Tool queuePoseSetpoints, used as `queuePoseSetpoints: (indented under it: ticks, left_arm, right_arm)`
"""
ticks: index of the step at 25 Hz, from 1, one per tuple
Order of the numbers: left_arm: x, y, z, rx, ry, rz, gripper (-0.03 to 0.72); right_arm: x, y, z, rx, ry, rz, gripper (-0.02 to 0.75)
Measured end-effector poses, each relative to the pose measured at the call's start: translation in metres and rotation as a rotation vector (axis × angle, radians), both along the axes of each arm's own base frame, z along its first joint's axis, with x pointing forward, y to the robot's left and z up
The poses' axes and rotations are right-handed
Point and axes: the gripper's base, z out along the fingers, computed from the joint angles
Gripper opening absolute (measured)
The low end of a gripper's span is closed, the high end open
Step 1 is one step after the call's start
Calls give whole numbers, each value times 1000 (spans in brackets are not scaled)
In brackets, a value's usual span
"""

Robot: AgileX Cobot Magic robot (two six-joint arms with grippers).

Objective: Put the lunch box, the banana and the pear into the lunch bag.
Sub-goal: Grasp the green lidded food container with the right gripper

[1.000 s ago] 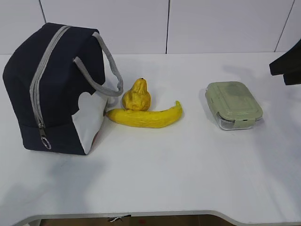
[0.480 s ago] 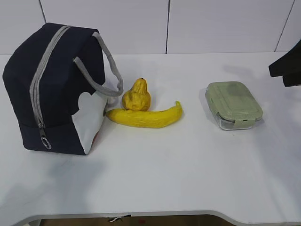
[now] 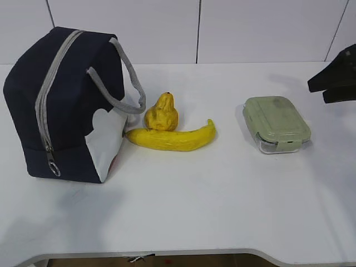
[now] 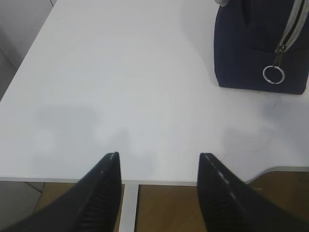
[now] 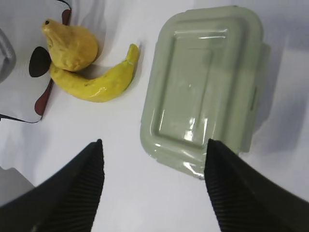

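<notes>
A white table [image 3: 222, 200] backed by pale wall panels carries everything we see. The lunch bag [image 3: 64, 105] stands upright at the left, zipper closed, its ring pull [image 4: 273, 74] hanging low on the end panel. Just right of it the pear [image 3: 161, 113] sits touching the banana [image 3: 172, 139], which lies in front of it. The lunch box [image 3: 276, 123] rests well apart to the right, lid on. Our right gripper [image 5: 152, 181] hangs above the table with its jaws spread wide and empty, near the lunch box's edge; from outside, only its dark tip shows at the right border. Our left gripper [image 4: 159, 186] hovers over the table's front edge, jaws parted, holding nothing, the bag ahead to its right
</notes>
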Motion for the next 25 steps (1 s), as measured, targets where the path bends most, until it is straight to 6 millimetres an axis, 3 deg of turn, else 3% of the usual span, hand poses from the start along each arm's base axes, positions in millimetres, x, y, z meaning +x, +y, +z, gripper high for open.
queuePoseSetpoints:
  ticks: [9,17,25]
  left_arm:
    - [0,0,0,0,0,0,391]
    - [0,0,0,0,0,0,391]
    - [0,0,0,0,0,0,391]
  right_arm:
    - [29,-12,-10,-32,-22,12,533]
    - [44,-17,-61,9,86,14,505]
    - [56,-19,-87,46,99,13,503]
